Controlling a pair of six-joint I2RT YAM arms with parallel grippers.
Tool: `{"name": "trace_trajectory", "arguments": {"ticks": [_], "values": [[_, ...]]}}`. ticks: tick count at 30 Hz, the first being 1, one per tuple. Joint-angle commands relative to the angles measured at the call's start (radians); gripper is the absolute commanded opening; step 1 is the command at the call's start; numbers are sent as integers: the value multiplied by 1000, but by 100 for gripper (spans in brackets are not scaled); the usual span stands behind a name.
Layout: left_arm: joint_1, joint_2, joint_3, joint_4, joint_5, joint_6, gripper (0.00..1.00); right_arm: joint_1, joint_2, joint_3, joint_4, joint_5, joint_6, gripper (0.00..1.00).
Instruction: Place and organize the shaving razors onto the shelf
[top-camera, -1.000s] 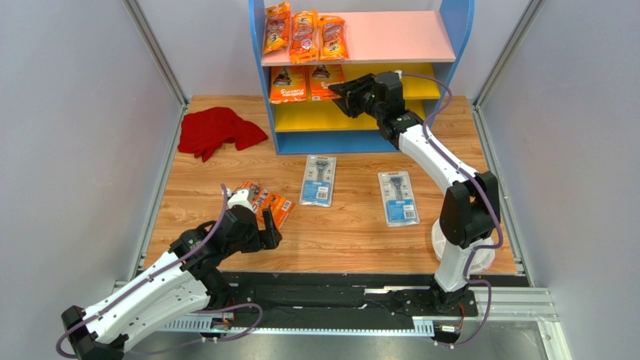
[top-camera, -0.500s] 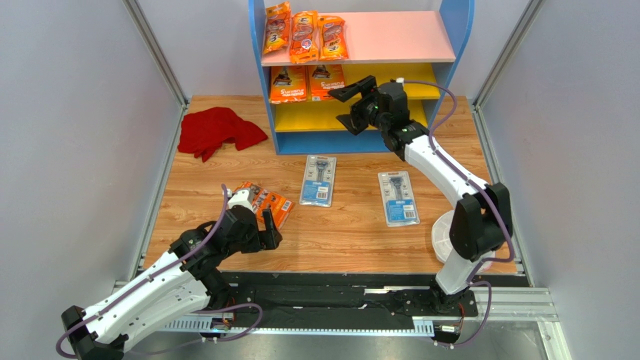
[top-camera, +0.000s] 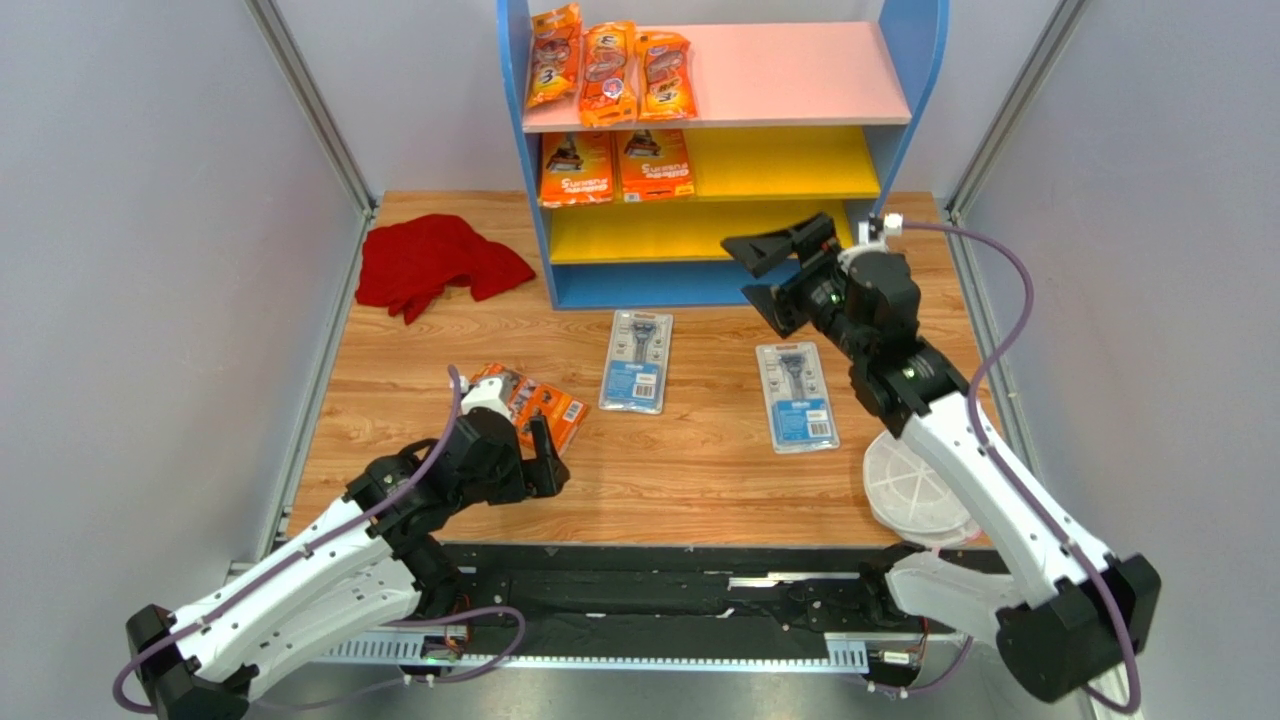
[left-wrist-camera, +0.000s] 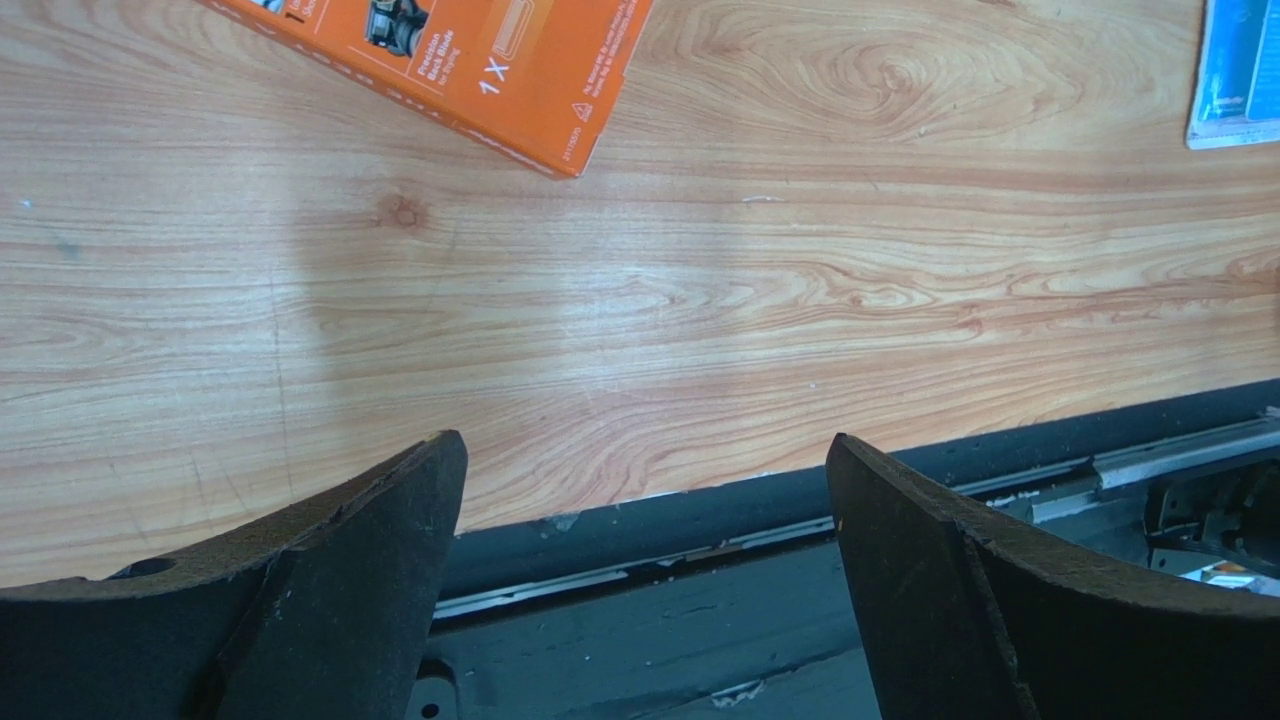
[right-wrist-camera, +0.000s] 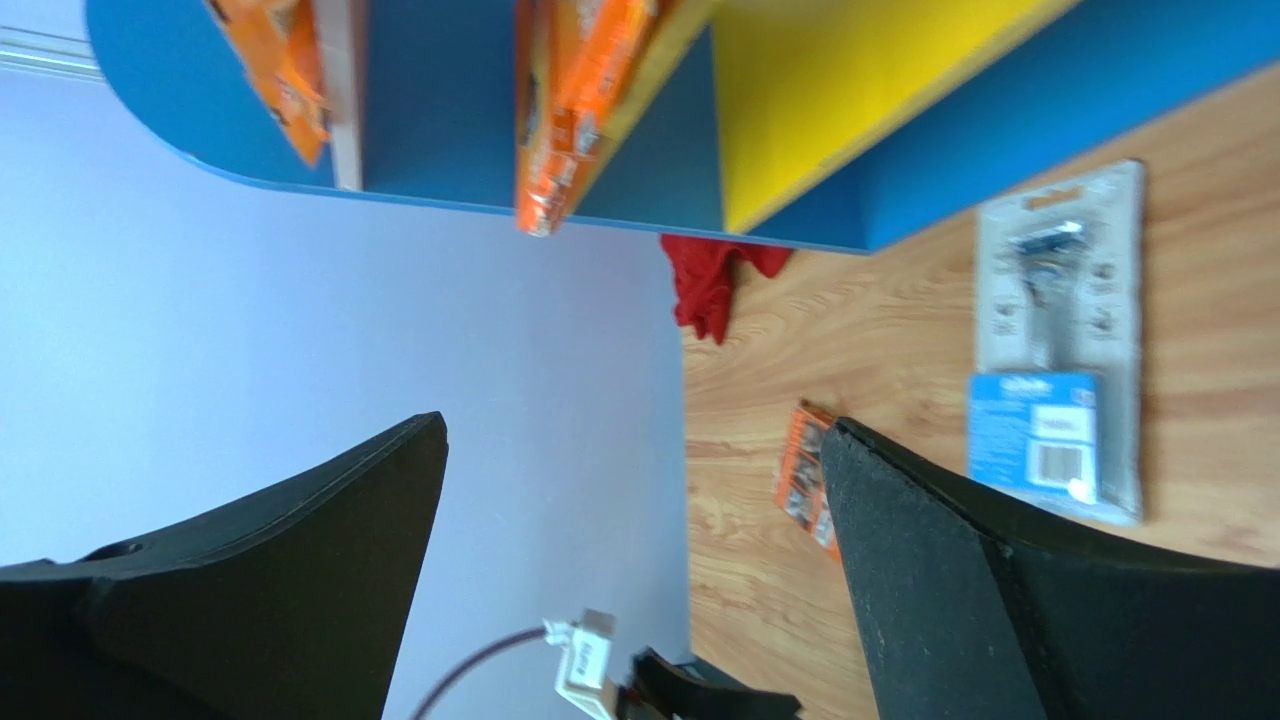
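Shaving razors fill the left end of the shelf at the upper centre of the overhead view. Three narrow orange bags lie side by side on the pink top board, a "3" showing on the leftmost. Two orange cards sit on the yellow board below; their lettering is too small to read.

On the wooden table, two grey-blue blister cards lie apart at mid-frame, each with one razor and a blue label. An orange box lies tilted at lower left, with "1 X" legible in the left wrist view.

The left gripper hangs just beside that box near the table's front edge, jaws spread wide and empty. The right gripper is at right of centre, in front of the shelf's blue base, jaws also spread and empty.

A red cloth is crumpled left of the shelf. A round white dish at lower right is partly hidden by the right arm.
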Motion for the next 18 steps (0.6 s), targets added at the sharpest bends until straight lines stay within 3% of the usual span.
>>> {"name": "trace_trajectory", "arguments": {"ticks": [1, 5, 8, 12, 18], "values": [[8, 55, 2, 66, 26, -26, 99, 2, -135, -128, -71, 78, -74, 100], [73, 104, -9, 121, 96, -32, 99, 5, -126, -147, -117, 41, -114, 100], [219, 110, -41, 159, 234, -7, 99, 34, -42, -133, -129, -7, -141, 100], [507, 101, -58, 152, 360, 69, 99, 126, 59, -132, -92, 12, -158, 99], [748, 211, -78, 221, 542, 89, 99, 250, 281, -121, 49, 7, -141, 98]]}}
